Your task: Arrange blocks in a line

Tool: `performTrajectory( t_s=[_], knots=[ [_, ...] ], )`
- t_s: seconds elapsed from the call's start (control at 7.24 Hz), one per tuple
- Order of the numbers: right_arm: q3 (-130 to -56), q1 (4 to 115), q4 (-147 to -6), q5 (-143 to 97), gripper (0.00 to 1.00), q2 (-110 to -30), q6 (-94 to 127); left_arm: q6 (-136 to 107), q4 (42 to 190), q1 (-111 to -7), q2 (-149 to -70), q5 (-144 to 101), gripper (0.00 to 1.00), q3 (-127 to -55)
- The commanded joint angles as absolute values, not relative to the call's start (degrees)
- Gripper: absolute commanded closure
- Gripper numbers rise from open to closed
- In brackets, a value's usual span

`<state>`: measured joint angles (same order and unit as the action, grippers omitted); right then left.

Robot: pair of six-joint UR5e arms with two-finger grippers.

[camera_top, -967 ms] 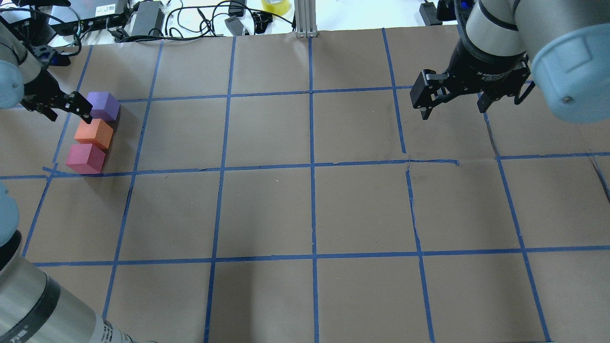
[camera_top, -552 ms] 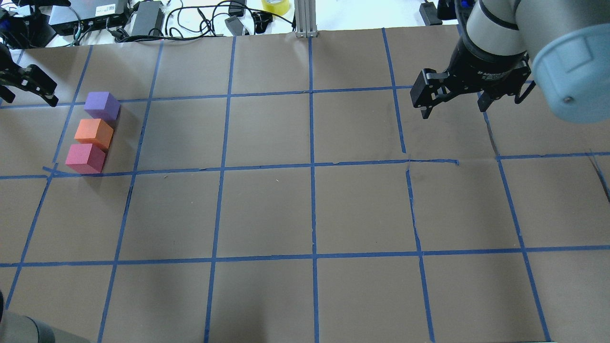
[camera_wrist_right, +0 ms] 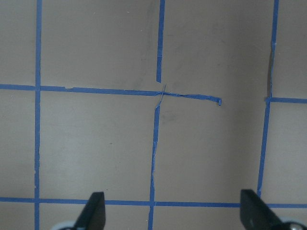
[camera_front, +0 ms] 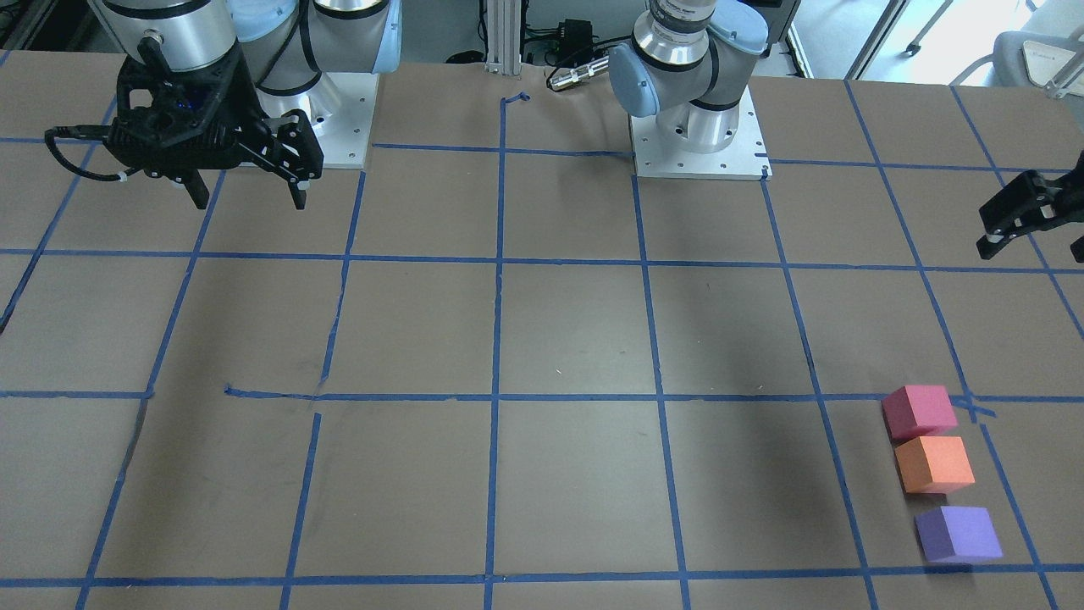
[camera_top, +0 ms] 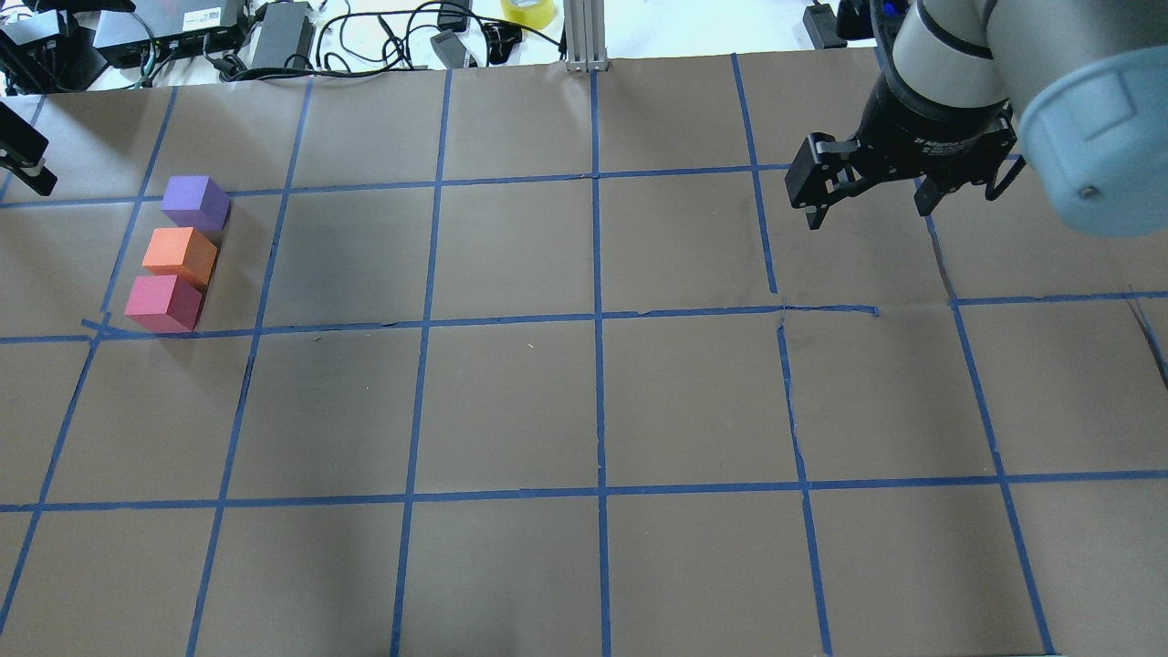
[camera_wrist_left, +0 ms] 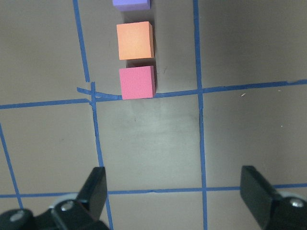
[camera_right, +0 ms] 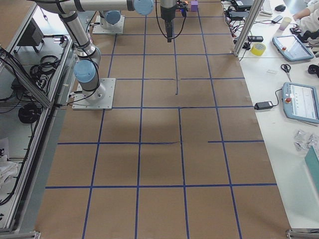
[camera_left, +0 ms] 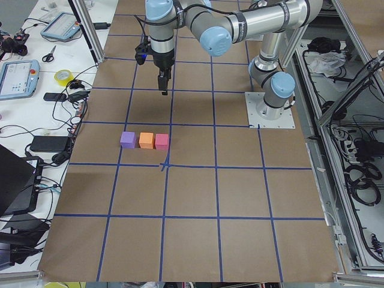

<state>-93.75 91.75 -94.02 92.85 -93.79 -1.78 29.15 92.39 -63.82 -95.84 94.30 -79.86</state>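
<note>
Three foam cubes stand in a short line near the table's left side: purple (camera_top: pixel 194 203), orange (camera_top: pixel 180 256) and pinkish-red (camera_top: pixel 162 303), close side by side. They also show in the front view as purple (camera_front: pixel 959 534), orange (camera_front: pixel 934 463) and pinkish-red (camera_front: pixel 919 411). The left wrist view shows orange (camera_wrist_left: pixel 135 40) and pinkish-red (camera_wrist_left: pixel 137 82) from above. My left gripper (camera_wrist_left: pixel 175 191) is open and empty, raised and apart from the cubes, at the overhead view's left edge (camera_top: pixel 26 153). My right gripper (camera_top: pixel 867 201) is open and empty, far off over the right side.
Brown paper with a blue tape grid covers the table (camera_top: pixel 593 401). Cables, power bricks and a yellow tape roll (camera_top: pixel 527 11) lie beyond the far edge, beside an aluminium post (camera_top: pixel 584 36). The arm bases (camera_front: pixel 694 127) stand at the robot's side.
My left gripper has drawn back from beside the purple cube, to the left and up. The cubes and the right arm have not moved.
</note>
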Motion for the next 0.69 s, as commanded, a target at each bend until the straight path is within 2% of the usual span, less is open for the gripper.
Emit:
performTrajectory(
  t_s=[0.0,0.55],
  knots=[
    [-93.9,91.8,-93.2,96.3,0.0,-94.6,-1.9,12.5,93.4,-73.4,-94.0,94.3,0.02,-80.0],
    [-93.9,92.2,-91.5,95.5,0.0,-94.0,-1.8,-8.5,93.4,-91.3,-94.3,95.0,0.0,-80.6]
  ],
)
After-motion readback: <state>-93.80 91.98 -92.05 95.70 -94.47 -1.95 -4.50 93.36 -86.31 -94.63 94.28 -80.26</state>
